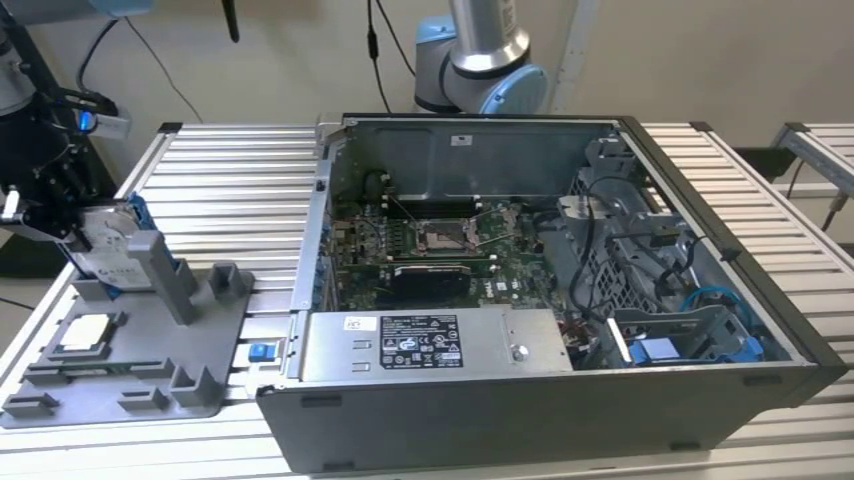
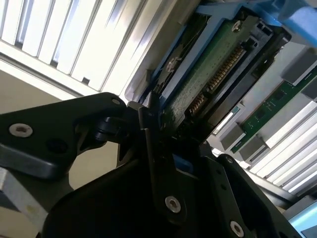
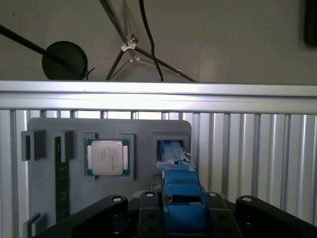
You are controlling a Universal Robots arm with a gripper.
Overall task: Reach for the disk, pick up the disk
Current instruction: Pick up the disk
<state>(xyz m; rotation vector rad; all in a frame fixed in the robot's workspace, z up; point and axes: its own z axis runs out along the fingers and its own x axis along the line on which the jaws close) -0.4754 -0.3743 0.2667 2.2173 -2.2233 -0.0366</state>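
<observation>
The reach looks finished: the gripper [image 3: 181,213] is clamped on the blue-framed disk [image 3: 179,186], which stands on edge in its slot of the grey fixture [image 3: 143,129], beside the CPU chip [image 3: 107,157]. Lifting it clear seems left to do.

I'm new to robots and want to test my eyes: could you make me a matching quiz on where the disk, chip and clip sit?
Things: 1 disk; 2 chip; 3 clip.
Places: A flat in the tray; B between tray and case; C upright in a tray slot, at the gripper.
Pairs: 1-C; 2-A; 3-B.
</observation>
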